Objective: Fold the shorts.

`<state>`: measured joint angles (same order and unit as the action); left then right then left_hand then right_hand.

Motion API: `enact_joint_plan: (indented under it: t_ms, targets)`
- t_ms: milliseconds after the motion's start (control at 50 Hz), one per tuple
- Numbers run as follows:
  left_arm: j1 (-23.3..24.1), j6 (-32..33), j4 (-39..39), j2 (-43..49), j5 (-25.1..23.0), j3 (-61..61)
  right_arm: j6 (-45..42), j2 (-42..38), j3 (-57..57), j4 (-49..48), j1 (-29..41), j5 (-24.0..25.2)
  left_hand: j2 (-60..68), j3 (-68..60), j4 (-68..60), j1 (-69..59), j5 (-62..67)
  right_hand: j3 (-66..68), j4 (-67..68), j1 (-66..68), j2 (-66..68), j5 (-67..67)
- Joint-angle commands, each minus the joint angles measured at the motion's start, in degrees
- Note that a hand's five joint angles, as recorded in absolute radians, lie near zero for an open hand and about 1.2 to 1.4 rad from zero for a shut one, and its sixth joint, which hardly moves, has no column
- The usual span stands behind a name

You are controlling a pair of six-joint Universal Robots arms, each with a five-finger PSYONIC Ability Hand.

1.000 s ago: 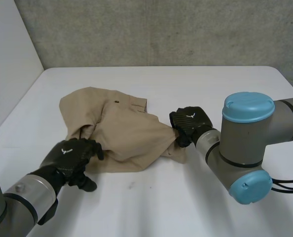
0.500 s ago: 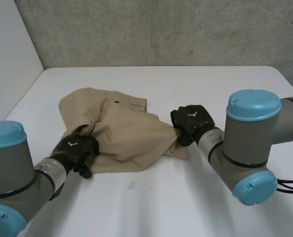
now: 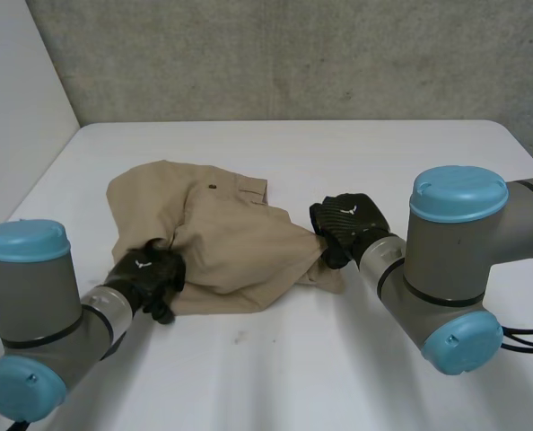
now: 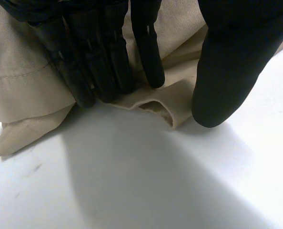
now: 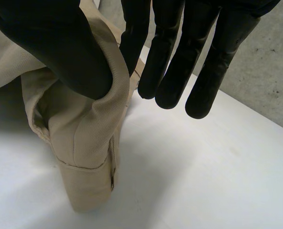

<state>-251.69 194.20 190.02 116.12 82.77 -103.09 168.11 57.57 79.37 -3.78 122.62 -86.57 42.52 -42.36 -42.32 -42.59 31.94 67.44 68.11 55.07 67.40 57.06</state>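
On the white worktop, a little toward 9 o'clock from its middle, the khaki shorts lie in a rumpled heap, partly doubled over on themselves; the waistband end sits at about 12 o'clock of the heap, and a looser fold runs down toward 5 o'clock.

At about 7 o'clock of the heap the left hand sits on the near edge of the cloth; in the left wrist view its fingers lie close together and press down on the hem, while the thumb is planted on the same hem just beside them; the cloth puckers up into a small ridge between thumb and fingers, so the hand has the edge pinched; one loose corner of the fabric pokes out onto the worktop beside the fingertips.

At about 3 o'clock of the heap the right hand holds the far-side edge; in the right wrist view a fold of hem wraps over its thumb and is nipped between the thumb and the nearest finger; the other fingers stay nearly straight and hold nothing; the gripped hem hangs down from the thumb to the worktop.

The left arm reaches in from between 8 and 9 o'clock and the right arm from about 3 o'clock, one on each side of the shorts; a grey concrete wall stands behind the worktop at 12 o'clock.
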Motion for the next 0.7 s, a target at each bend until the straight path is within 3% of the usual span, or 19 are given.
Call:
enact_joint_plan:
  t_ms: [20, 120, 140, 260, 340, 420, 480, 540, 600, 700]
  targets:
    - [0.1, 0.0, 0.1, 1.2, -0.1, 1.3, -0.1, -0.1, 0.0, 0.0, 0.0, 0.1, 10.7, -10.9, -11.0, -10.7, 11.3, 12.6, 11.9, 24.9, 12.6, 12.9]
    - [0.1, 0.0, 0.2, 1.7, -0.1, 1.7, -0.2, 0.0, 0.0, 0.0, 0.0, -0.1, 26.7, -26.9, -26.9, -26.6, 27.3, 12.6, 11.9, 24.9, 12.6, 12.9]
    - [0.1, 0.0, 0.3, 1.7, 0.4, 1.7, -0.2, 0.1, 0.0, 0.0, -0.1, -0.1, 37.4, -37.5, -37.6, -37.3, 38.0, 12.6, 11.9, 24.9, 12.6, 12.9]
    - [1.4, 0.0, 0.5, -0.4, 4.9, 2.5, -3.0, 2.0, -0.4, 0.3, -0.2, -0.3, 37.5, -37.6, -37.7, -37.4, 38.1, 12.6, 11.9, 24.9, 12.6, 12.9]
    - [4.4, 0.0, 0.6, -15.2, 7.9, 3.4, -10.4, 9.2, -0.8, 1.3, -0.4, -0.4, 37.5, -37.6, -37.7, -37.4, 38.1, 12.6, 11.9, 24.9, 12.6, 12.9]
    - [4.4, -0.1, -0.1, -31.0, 7.7, 7.8, -24.2, 18.2, -1.7, 4.0, -1.2, -1.0, 37.5, -37.6, -37.7, -37.4, 38.1, 12.6, 11.9, 24.9, 12.6, 12.9]
    - [4.1, -0.1, -2.0, -37.6, 7.7, 11.8, -30.8, 24.4, -4.4, 5.9, -1.5, -3.7, 37.5, -37.6, -37.7, -37.4, 38.1, 12.6, 11.9, 24.9, 12.6, 12.9]
    - [3.9, -0.1, -5.9, -41.6, 7.8, 17.1, -32.4, 29.2, -8.5, 6.7, -1.6, -6.5, 37.5, -37.6, -37.7, -37.4, 38.1, 12.6, 11.9, 24.9, 12.6, 12.9]
    - [3.9, -0.3, -9.8, -43.9, 8.3, 23.6, -32.9, 32.3, -12.8, 7.3, -1.7, -6.4, 37.5, -37.6, -37.7, -37.4, 38.1, 12.6, 11.9, 24.9, 12.6, 12.9]
    - [3.4, -0.3, -10.1, -42.8, 8.6, 28.3, -33.2, 32.5, -17.0, 9.0, -1.9, -5.9, 37.5, -37.6, -37.7, -37.4, 38.1, 12.6, 11.9, 24.9, 12.6, 12.9]
